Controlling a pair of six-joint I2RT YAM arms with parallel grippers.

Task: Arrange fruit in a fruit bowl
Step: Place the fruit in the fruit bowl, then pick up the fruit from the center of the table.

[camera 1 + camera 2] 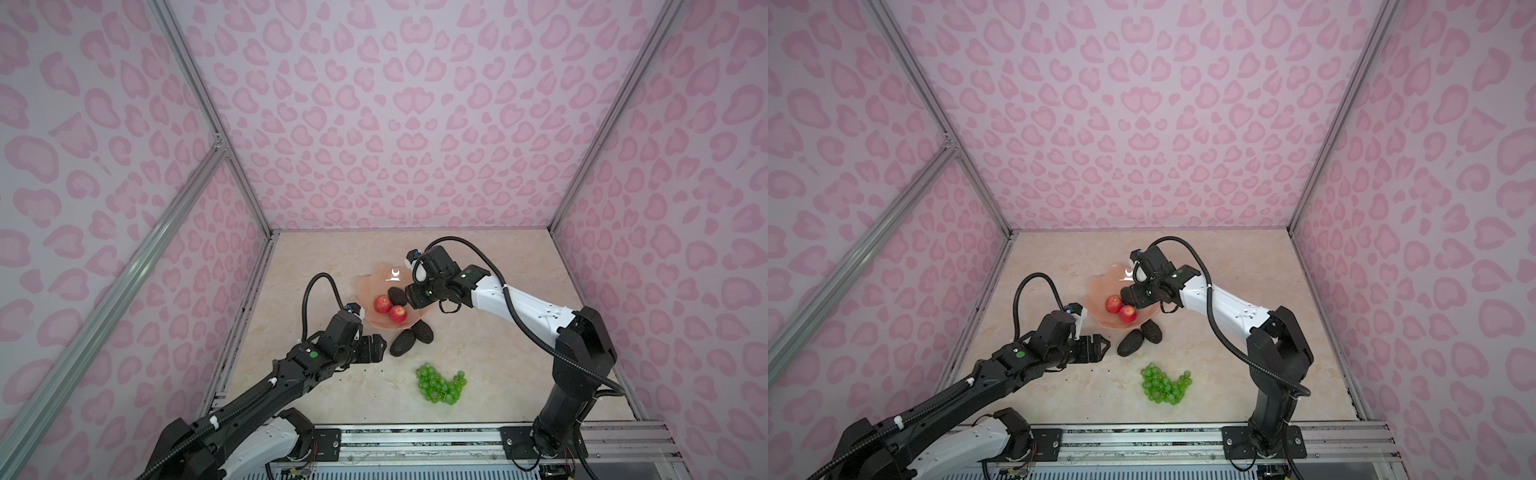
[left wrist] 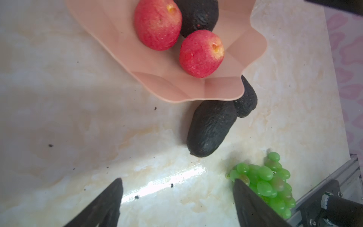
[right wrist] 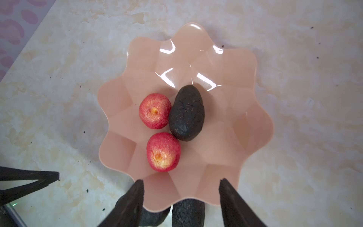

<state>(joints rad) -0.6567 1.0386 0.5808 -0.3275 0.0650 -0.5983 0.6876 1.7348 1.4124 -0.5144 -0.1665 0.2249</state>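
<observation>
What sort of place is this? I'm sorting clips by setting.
Likely a staged robot test booth, not a kitchen: pink patterned walls on aluminium framing, a marble-look tabletop, and two arms bolted to a rail.

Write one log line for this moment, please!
in bowl: two apples, one avocado | on table: two avocados, grapes | both end effectors open

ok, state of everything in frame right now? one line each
fruit bowl: upright on the table, partly filled.
two apples: in the bowl, touching the avocado there.
avocado in the bowl: lying on its side, free of any grip.
two avocados on the table: side by side against the bowl's rim.
grapes: on the table, apart from the bowl.
left gripper: jaws open, empty.
right gripper: jaws open, empty, above the bowl.
</observation>
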